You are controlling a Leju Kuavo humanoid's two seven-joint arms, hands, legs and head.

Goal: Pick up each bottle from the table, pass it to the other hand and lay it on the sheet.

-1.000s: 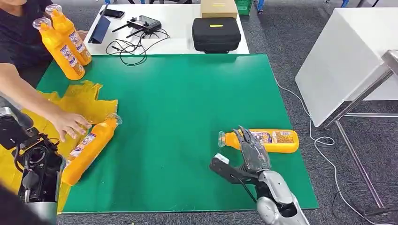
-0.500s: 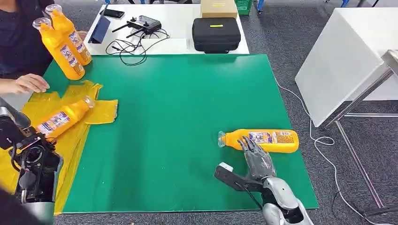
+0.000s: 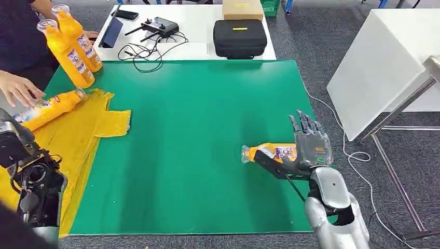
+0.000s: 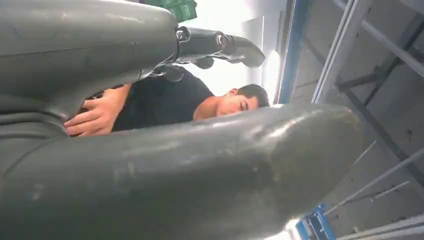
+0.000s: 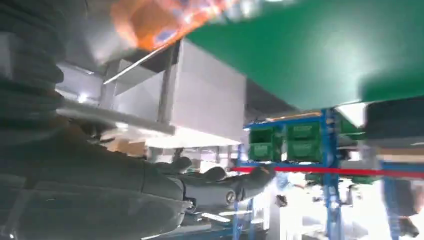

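An orange bottle (image 3: pixel 271 152) lies on its side on the green table mat (image 3: pixel 207 119), cap end pointing left. My right hand (image 3: pixel 310 145) is over the bottle's body with its fingers spread and raised, and its thumb (image 3: pixel 270 163) reaches along the bottle's near side; nothing is gripped. In the right wrist view the bottle (image 5: pixel 155 20) is an orange blur beside the hand's fingers (image 5: pixel 215 176). My left hand (image 3: pixel 33 187) waits at the near left over the yellow sheet (image 3: pixel 78 132), holding nothing. A second bottle (image 3: pixel 49 108) lies on the sheet's far end.
A person's hand (image 3: pixel 18 87) rests on the bottle on the sheet. Two more orange bottles (image 3: pixel 70 54) stand upright at the mat's far left corner. Behind the mat, a white table carries a black case (image 3: pixel 239 37), cables and a controller (image 3: pixel 158 24). A white cabinet (image 3: pixel 384 67) stands to the right.
My right hand rose from the bottle's near side and swung right, now over its body with fingers up. The person slid the other bottle along the sheet toward the far left.
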